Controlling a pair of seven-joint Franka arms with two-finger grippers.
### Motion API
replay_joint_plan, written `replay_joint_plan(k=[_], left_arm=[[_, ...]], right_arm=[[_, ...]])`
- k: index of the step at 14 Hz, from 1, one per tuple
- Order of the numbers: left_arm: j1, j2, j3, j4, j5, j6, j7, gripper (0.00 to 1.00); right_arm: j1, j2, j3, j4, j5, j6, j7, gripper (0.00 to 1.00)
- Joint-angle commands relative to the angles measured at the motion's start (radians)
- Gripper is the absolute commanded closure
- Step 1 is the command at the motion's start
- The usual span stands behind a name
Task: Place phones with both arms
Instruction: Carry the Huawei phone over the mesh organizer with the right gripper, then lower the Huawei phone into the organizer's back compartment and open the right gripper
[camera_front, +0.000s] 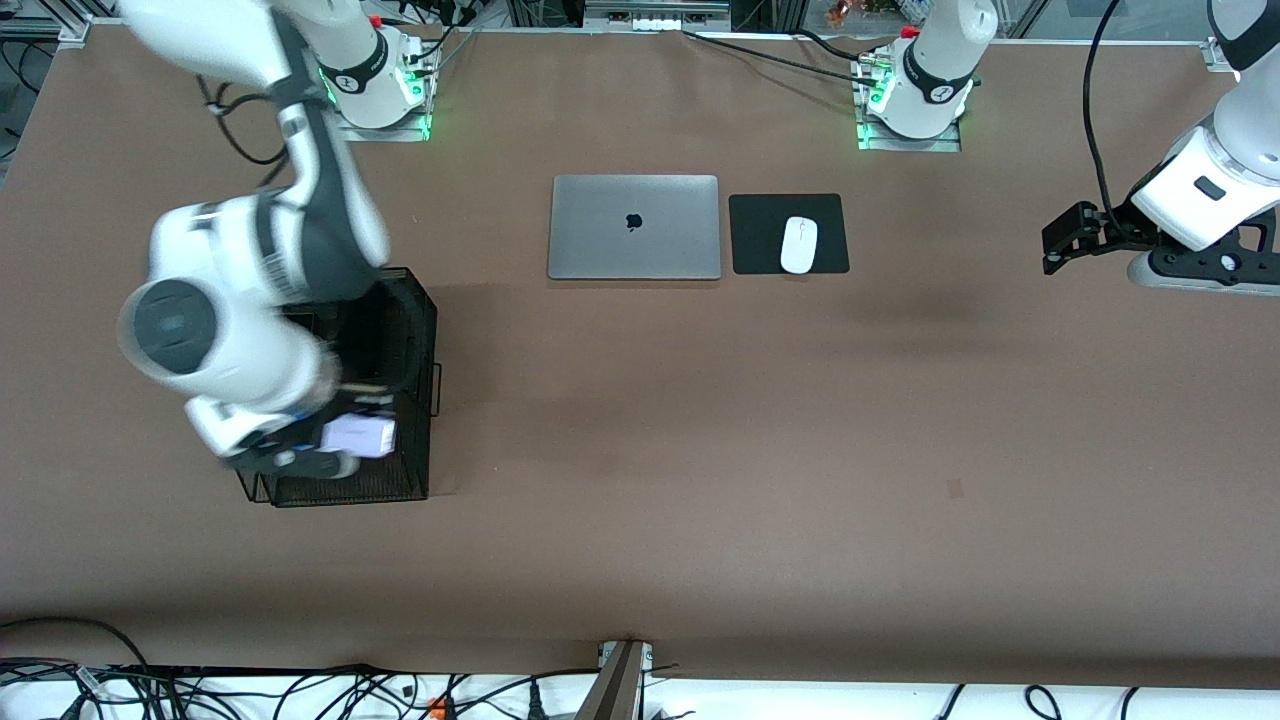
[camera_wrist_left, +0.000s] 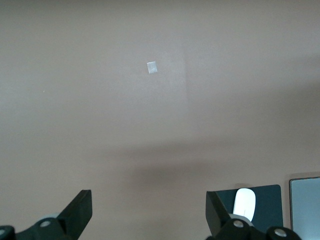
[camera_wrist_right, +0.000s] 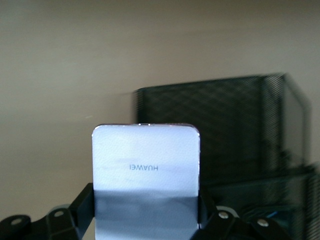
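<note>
Right wrist view shows the right gripper (camera_wrist_right: 145, 212) with its jaws clamped on the two long edges of a pale lavender phone (camera_wrist_right: 146, 165), whose back carries a brand name in grey letters. A black mesh basket (camera_wrist_right: 240, 145) stands just past the phone. Seen from the front camera, that same gripper (camera_front: 335, 445) hangs over the basket (camera_front: 410, 400) at about 8 o'clock on the surface (camera_front: 700, 420), toward the right arm's end, with the phone (camera_front: 358, 436) lying above the basket's nearer part. Whether the phone touches the mesh cannot be told.

At about 3 o'clock the left gripper (camera_front: 1068, 238) waits above the bare surface at the left arm's end, its jaws spread wide with nothing between them. Around 12 o'clock a closed grey laptop (camera_front: 634, 227) lies flat, and just beside it a white mouse (camera_front: 798, 244) rests on a black pad (camera_front: 830, 215).
</note>
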Motion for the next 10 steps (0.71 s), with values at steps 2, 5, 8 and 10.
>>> replay_joint_plan(k=[2, 5, 8, 10], left_arm=[[0.000, 0.007, -0.001, 0.024, 0.014, -0.023, 0.005, 0.00], [0.000, 0.008, -0.001, 0.024, 0.014, -0.023, 0.005, 0.00], [0.000, 0.008, -0.001, 0.024, 0.014, -0.023, 0.003, 0.00], [0.000, 0.008, -0.001, 0.024, 0.014, -0.023, 0.006, 0.00]], right_arm=[[-0.082, 0.084, 0.018, 0.005, 0.009, 0.156, -0.160, 0.76], [-0.092, 0.142, 0.018, -0.027, 0.063, 0.261, -0.165, 0.76], [-0.085, 0.142, 0.019, -0.162, 0.065, 0.383, -0.174, 0.76], [-0.083, 0.133, 0.021, -0.198, 0.066, 0.378, -0.179, 0.75]])
